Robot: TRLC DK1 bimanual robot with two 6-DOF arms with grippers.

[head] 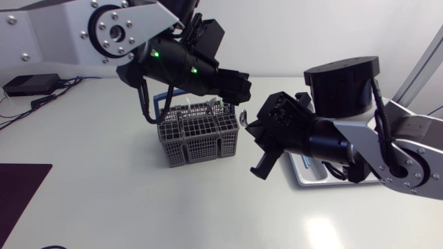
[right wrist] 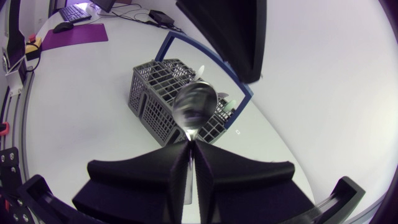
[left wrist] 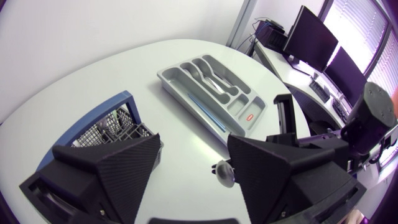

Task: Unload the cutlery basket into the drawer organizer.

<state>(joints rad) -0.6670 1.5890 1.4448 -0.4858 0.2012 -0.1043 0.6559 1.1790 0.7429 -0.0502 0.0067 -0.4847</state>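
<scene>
The grey cutlery basket [head: 199, 131] with a blue handle stands mid-table, several pieces of cutlery upright in it. My right gripper [right wrist: 191, 146] is shut on the handle of a spoon [right wrist: 196, 106], whose bowl sticks out ahead of the fingers, above the basket [right wrist: 163, 96]. My left gripper [left wrist: 196, 168] hangs open just above; the spoon's bowl [left wrist: 224, 173] shows between its wide-apart fingers, untouched by them. In the head view the left gripper [head: 237, 86] is over the basket's right end and the right gripper [head: 259, 135] is just right of it. The grey drawer organizer [left wrist: 214, 87] holds some cutlery.
The organizer [head: 311, 176] lies at the right, mostly hidden under my right arm [head: 346, 149]. A dark purple mat [head: 17, 190] lies at the table's left edge. White tabletop stretches in front of the basket.
</scene>
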